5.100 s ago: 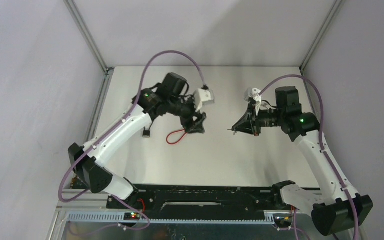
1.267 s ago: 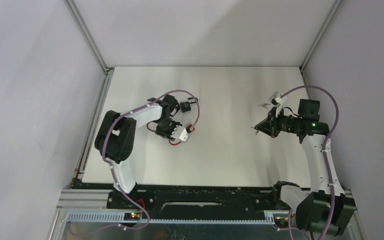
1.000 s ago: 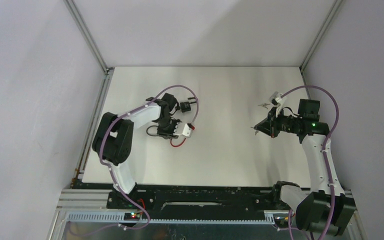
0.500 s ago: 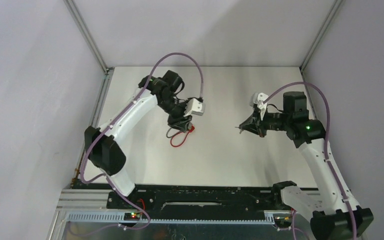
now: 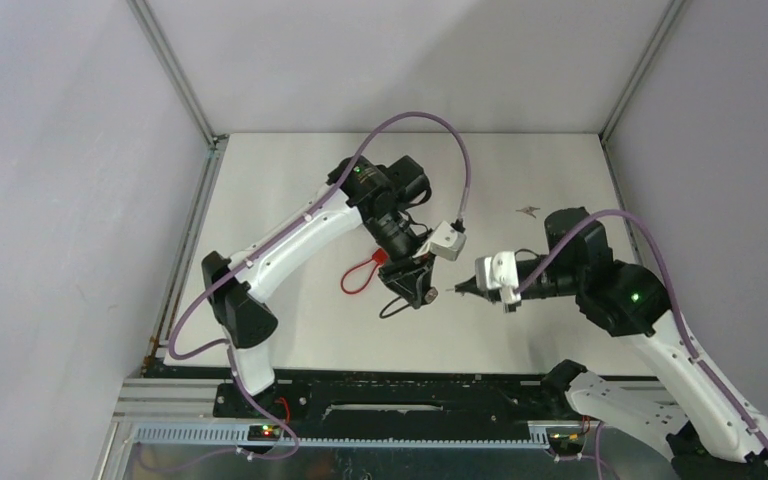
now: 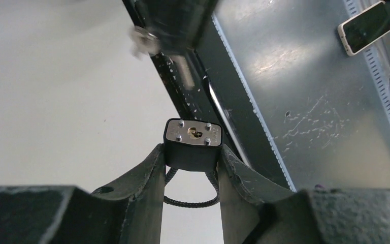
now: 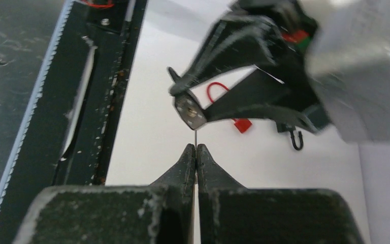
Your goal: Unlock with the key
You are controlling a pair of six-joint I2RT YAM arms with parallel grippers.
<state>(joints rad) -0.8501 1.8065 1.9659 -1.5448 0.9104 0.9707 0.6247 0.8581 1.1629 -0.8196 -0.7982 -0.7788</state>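
Observation:
My left gripper is shut on a black padlock with a wire-cable shackle, held above the table. Its fingers squeeze the body from both sides. The silver keyhole face points toward my right gripper. The keyhole has nothing in it in the left wrist view. My right gripper is shut on a thin key. Its blade sticks out past the fingertips, and its tip is just short of the lock face. The key's head is hidden between the fingers.
A red padlock with a red cable loop lies on the table left of the held lock. A small black padlock lies nearby. A small metal piece rests at the back right. The black base rail and a phone lie toward the near edge.
The left arm has lifted the black padlock away from the red lock and swung it toward the front middle. The right arm has come in from the right, bringing the key close to the lock face.

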